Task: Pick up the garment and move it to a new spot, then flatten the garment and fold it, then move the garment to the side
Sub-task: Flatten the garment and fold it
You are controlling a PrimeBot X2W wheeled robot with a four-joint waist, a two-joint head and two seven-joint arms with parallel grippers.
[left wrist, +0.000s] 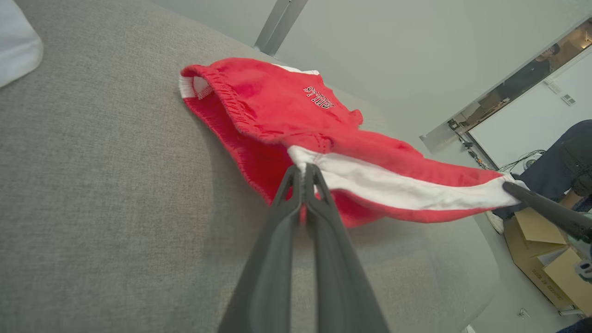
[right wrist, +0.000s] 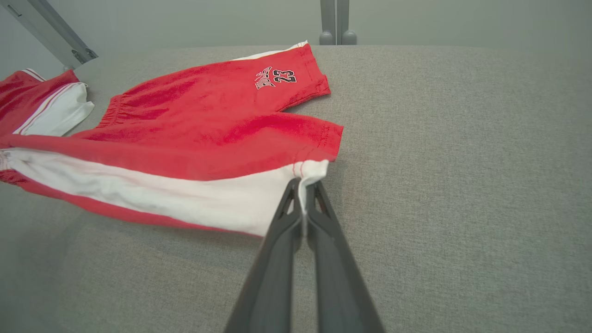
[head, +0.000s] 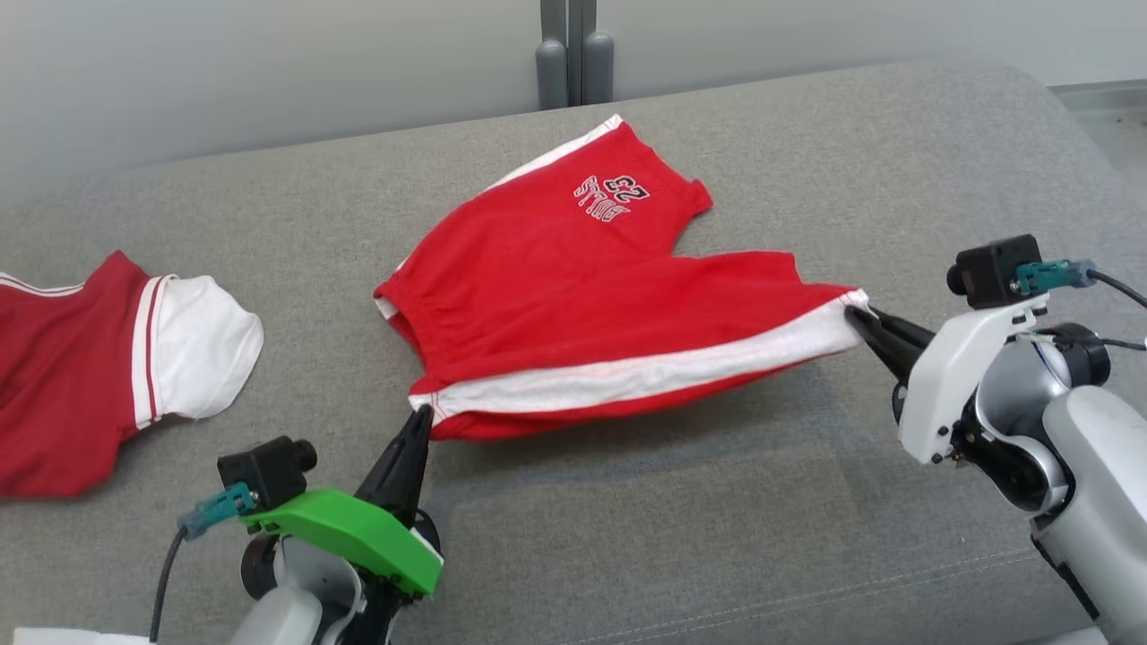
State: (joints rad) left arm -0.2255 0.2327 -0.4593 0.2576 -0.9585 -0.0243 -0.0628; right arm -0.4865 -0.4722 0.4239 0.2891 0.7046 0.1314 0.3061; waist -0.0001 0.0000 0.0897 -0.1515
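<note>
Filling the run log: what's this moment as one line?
left claw: shut on red shorts, waistband end of white stripe | right claw: shut on hem end | stripe edge lifted taut, rest on grey cushion

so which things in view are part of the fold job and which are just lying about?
In the job: red shorts; left gripper, shut on the waistband end of the white stripe; right gripper, shut on the hem end.
Lying about: other red-and-white garment; cardboard boxes.

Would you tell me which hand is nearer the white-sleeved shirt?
Left. The left hand grips the shorts at the waistband, toward the shirt; the right hand holds the opposite hem.
</note>
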